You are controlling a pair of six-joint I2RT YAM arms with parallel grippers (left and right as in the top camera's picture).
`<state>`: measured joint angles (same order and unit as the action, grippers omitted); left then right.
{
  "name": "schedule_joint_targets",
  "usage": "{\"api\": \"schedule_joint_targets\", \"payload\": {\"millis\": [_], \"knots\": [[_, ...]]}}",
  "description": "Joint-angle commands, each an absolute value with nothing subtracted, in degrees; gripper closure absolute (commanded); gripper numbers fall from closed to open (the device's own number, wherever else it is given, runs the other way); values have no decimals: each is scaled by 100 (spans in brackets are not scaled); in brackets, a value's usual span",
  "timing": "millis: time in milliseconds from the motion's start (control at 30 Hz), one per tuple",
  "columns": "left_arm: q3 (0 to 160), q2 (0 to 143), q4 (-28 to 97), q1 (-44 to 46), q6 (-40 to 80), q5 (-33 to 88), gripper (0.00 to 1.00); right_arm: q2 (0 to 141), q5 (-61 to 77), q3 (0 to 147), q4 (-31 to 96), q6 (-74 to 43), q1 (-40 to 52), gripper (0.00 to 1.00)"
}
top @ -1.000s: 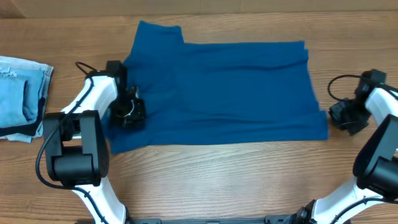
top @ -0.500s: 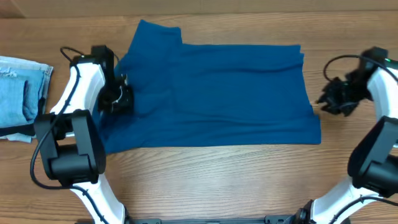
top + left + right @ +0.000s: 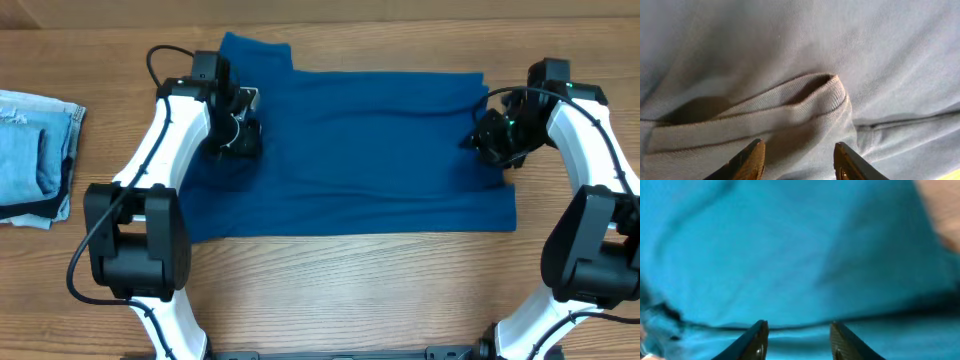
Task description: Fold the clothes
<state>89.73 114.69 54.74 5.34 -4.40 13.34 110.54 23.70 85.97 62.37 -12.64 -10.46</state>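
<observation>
Wooden table (image 3: 350,300); teal-blue shirt (image 3: 370,150) spread flat mid-table; pale denim stack (image 3: 35,150) at left edge

Parted right gripper (image 3: 797,336) over blurred teal shirt (image 3: 790,255)

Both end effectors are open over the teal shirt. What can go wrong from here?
1. The left end effector hangs open over a doubled-up ribbed edge of the shirt; closing there may pinch several layers and drag a bunch.
2. The right end effector is open at the shirt's right edge, in a blurred view; it may miss the hem or catch one layer only.
</observation>
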Motion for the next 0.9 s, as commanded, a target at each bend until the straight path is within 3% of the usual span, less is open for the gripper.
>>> {"api": "schedule_joint_targets", "payload": {"millis": [0, 33, 100, 133, 200, 267, 300, 467, 600, 867], "knots": [[9835, 11528, 5655, 375, -237, 1726, 48, 11045, 3507, 8739, 5935, -119, -1024, 45], [10189, 11528, 5774, 333, -235, 1881, 44, 11045, 3481, 8805, 5822, -126, -1024, 43], [11122, 11528, 5824, 231, -237, 2832, 12, 11045, 3247, 9216, 5575, -283, -1074, 33], [11345, 11528, 5695, 220, -237, 3103, 6, 11045, 3083, 9330, 5404, -384, -1090, 31], [11577, 11528, 5332, 217, -242, 3111, 9, 11045, 2926, 9426, 5009, -541, -1098, 23], [11598, 11535, 4899, 217, -84, 2574, 20, 11063, 2884, 9426, 4383, -578, -1098, 16], [11598, 11568, 4770, 217, 121, 2200, 21, 11085, 2766, 9426, 4150, -578, -1098, 15], [11598, 11789, 4622, 215, 322, 1844, 18, 11434, 1761, 9426, 3183, -578, -1131, 11], [11598, 12066, 4287, 215, 346, 1352, 18, 12103, 2353, 9426, 2381, -607, -1291, 12], [11601, 13336, 2738, -309, 1538, 2318, 15, 12204, 2598, 9426, 2652, -733, -1326, 11]]}}
